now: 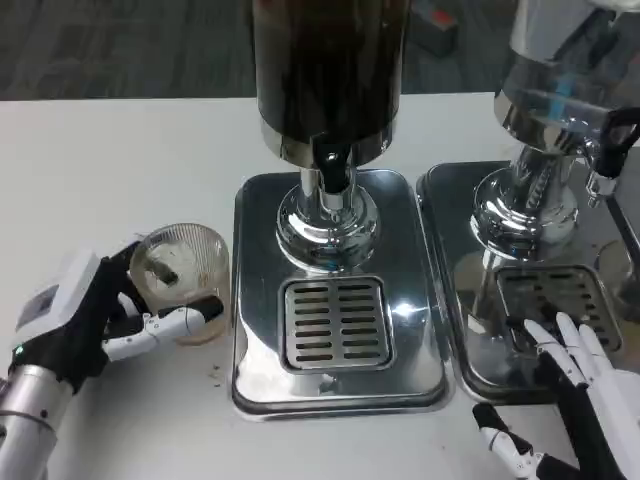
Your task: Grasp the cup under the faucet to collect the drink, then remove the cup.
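Observation:
A clear ribbed plastic cup (183, 272) stands on the white table, left of the dark drink dispenser (328, 75). My left hand (105, 318) wraps around the cup's left and front side, fingers curled against its wall. The dispenser's black faucet (331, 160) hangs over the slotted drip grate (334, 322) of the steel tray (252, 300); the cup is left of that tray, not under the faucet. My right hand (575, 385) lies at the lower right with its fingers spread over the second tray's edge, holding nothing.
A second dispenser (560, 90) with a clear tank stands at the right on its own steel tray (470, 360) with a grate (555, 300). Bare white table lies to the left and behind the cup.

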Robot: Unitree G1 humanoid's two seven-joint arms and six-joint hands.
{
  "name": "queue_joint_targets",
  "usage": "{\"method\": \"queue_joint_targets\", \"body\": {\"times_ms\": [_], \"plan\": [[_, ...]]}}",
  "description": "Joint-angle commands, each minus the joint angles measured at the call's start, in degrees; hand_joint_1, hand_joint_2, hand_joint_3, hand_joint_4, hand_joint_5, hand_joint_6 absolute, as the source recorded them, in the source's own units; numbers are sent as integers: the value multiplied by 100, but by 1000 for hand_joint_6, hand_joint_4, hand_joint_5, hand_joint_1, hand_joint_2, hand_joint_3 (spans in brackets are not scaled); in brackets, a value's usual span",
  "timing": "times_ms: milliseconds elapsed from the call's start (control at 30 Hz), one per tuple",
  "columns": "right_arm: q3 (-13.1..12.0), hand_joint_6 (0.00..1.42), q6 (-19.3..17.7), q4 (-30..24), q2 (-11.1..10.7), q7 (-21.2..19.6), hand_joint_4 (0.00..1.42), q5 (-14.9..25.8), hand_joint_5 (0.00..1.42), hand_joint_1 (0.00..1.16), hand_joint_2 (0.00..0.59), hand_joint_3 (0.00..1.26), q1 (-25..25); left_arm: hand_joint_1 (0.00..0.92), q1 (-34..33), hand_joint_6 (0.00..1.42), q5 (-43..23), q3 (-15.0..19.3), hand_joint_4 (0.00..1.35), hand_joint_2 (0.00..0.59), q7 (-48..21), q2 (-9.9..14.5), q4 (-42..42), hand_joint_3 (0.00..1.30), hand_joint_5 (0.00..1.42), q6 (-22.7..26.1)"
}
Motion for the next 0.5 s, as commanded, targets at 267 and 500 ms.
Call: {"method": "queue_joint_targets", "body": {"times_ms": [267,500], "plan": [[-71,209,14,-24,53,-37,0,73,0,427,351,146,-10,311,-99,1238,78,-54,681,83,386,-107,347,498,886,-538],[-76,219,7,10,51,-38,1,84,0,434,357,146,-38,340,-92,1305,195,-35,765,88,883,-150,421,551,972,-736]]}}
